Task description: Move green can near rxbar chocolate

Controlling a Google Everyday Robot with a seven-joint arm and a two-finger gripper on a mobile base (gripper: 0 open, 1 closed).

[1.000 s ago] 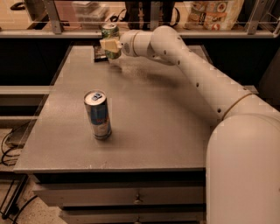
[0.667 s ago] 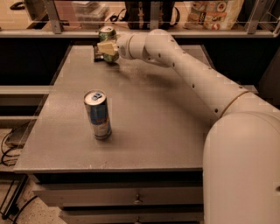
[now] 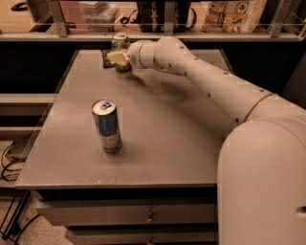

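The green can stands upright at the far left of the grey table, its silver top showing. My gripper is at the can, its fingers around the can's lower body, at the end of the white arm reaching in from the right. The rxbar chocolate is a small dark flat wrapper lying on the table just left of the can, partly hidden by the gripper.
A taller blue-and-silver can stands upright at the table's front left. A shelf rail with bags and boxes runs behind the table's far edge. Drawers sit below the front edge. Cables lie on the floor at the left.
The gripper and the green can have shifted slightly down, ending next to the dark wrapper. The blue-and-silver can has not moved.
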